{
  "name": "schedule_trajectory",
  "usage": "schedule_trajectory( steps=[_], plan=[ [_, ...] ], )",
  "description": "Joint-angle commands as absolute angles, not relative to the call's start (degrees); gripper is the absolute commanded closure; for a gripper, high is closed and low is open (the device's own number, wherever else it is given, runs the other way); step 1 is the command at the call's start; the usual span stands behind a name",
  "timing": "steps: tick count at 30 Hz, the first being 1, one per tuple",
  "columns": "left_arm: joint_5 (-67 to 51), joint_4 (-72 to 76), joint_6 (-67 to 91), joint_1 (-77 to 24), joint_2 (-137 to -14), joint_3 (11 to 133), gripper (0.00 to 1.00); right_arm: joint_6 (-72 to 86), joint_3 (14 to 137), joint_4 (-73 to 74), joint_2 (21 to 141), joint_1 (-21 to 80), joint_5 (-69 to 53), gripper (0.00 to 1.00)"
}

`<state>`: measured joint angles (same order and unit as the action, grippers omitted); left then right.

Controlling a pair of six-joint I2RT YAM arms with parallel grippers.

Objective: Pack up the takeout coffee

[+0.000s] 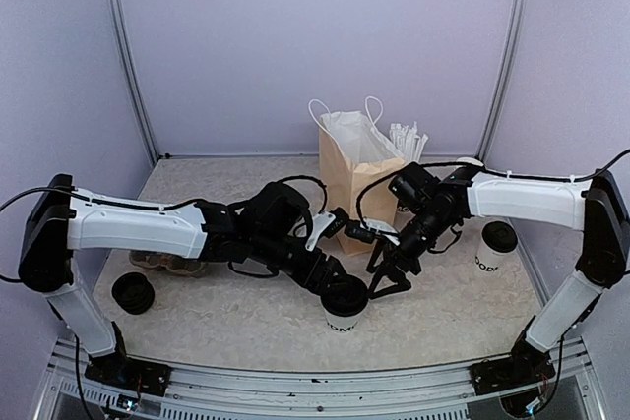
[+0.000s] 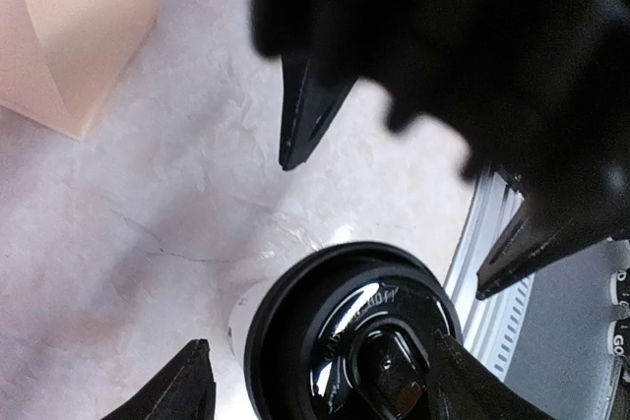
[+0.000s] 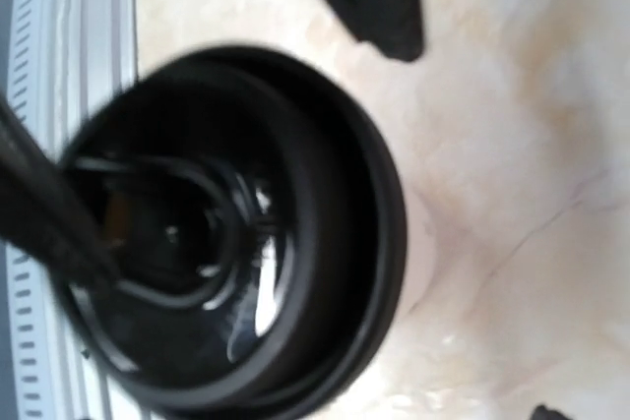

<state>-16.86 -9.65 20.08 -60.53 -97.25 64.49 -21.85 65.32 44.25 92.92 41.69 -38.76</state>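
One takeout coffee (image 1: 344, 308), a white cup with a black lid and black lettering, stands near the table's front middle. My left gripper (image 1: 332, 285) hangs over it from the left. In the left wrist view it is open (image 2: 320, 356), with a finger on either side of the black lid (image 2: 354, 331) and a gap on the left. My right gripper (image 1: 388, 277) is open just right of the cup, and the right wrist view shows the lid (image 3: 226, 233) large and blurred beneath it (image 3: 325, 287). A second takeout coffee (image 1: 495, 246) stands at the right.
A brown paper bag (image 1: 356, 176) with white handles stands open behind the grippers, with white sticks (image 1: 406, 140) beside it. A brown cup carrier (image 1: 165, 263) and a loose black lid (image 1: 133, 293) lie at the left. The metal table rail (image 2: 492, 272) runs close by the cup.
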Motion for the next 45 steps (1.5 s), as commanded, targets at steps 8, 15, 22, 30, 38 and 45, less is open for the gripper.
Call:
schedule_trajectory(
  steps=[8, 15, 22, 30, 38, 45],
  plan=[
    [-0.62, -28.01, 6.04, -56.72, -92.04, 78.28, 0.17, -38.96, 71.23, 49.79, 81.13, 41.48, -41.09, 0.01],
    [20.87, -19.96, 1.7, -50.03, -84.2, 78.44, 0.01, -46.01, 78.77, 55.13, 86.05, 44.0, -34.84, 0.03],
    [12.72, -5.81, 4.39, -39.35, -80.13, 72.91, 0.06, -47.66, 81.23, 55.94, 90.81, 50.14, -30.84, 0.08],
    [5.11, -2.98, 9.19, -32.58, -78.33, 66.05, 0.01, -46.63, 82.48, 54.98, 94.56, 53.75, -28.25, 0.01],
    [4.39, -3.85, 8.98, -32.51, -77.77, 66.26, 0.01, -45.64, 84.72, 55.47, 98.93, 55.3, -24.7, 0.04],
    [4.3, -5.01, 8.19, -32.43, -78.61, 66.82, 0.01, -46.05, 83.86, 55.38, 99.74, 56.96, -21.46, 0.06]
  ],
)
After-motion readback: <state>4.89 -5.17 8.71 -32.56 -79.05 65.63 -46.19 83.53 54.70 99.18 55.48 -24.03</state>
